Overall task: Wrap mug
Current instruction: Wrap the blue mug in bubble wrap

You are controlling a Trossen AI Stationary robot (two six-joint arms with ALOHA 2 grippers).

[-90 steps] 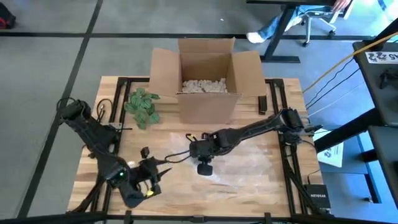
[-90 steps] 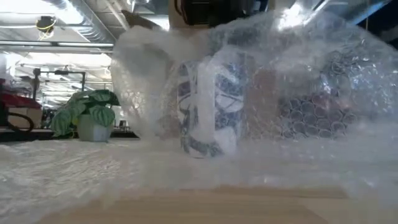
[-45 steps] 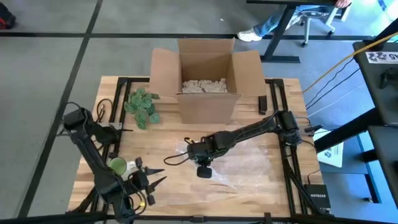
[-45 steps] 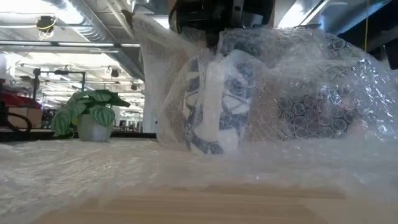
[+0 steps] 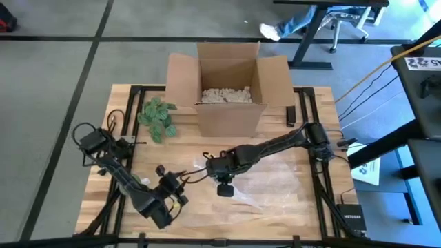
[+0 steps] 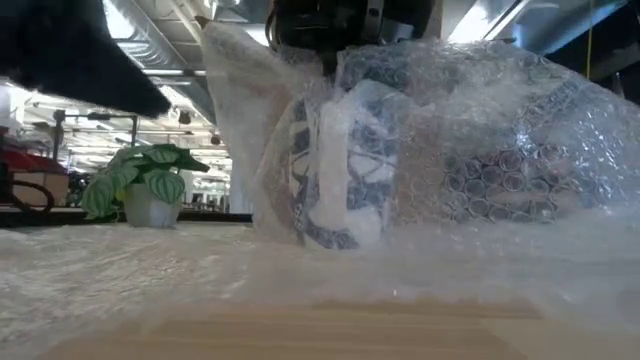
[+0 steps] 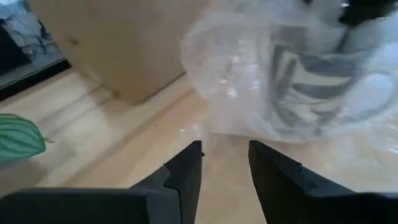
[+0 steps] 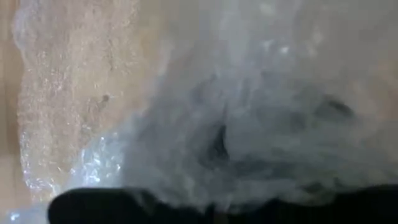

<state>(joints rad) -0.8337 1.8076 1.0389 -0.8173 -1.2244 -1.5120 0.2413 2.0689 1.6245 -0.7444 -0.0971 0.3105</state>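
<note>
A blue-and-white patterned mug (image 6: 345, 170) stands upright on the table under a sheet of bubble wrap (image 6: 490, 150); the left wrist view shows it through the wrap (image 7: 317, 68). From above, the mug is hidden by my right gripper (image 5: 219, 172), which sits over it, shut on the wrap. The rest of the bubble wrap (image 5: 258, 191) lies spread on the table toward the right and near side. My left gripper (image 7: 225, 148) is open, low over the table to the left of the mug, with nothing between its fingers. My right gripper (image 6: 330, 25) holds the bubble wrap from above, where the sheet is gathered up over the mug's top (image 6: 300, 60). The gripper body and the wrap hide the fingers. The wrap runs from there down over the mug to the table.
An open cardboard box (image 5: 231, 86) with packing fill stands at the far middle of the table. A small potted plant (image 5: 158, 117) is left of it. A dark small object (image 5: 291, 116) lies right of the box. Bare wood lies at the near left.
My right gripper has drawn the wrap in over the mug. My left gripper swung toward the near edge, then came back toward the mug, low over the table; its arm now shows in the low view.
</note>
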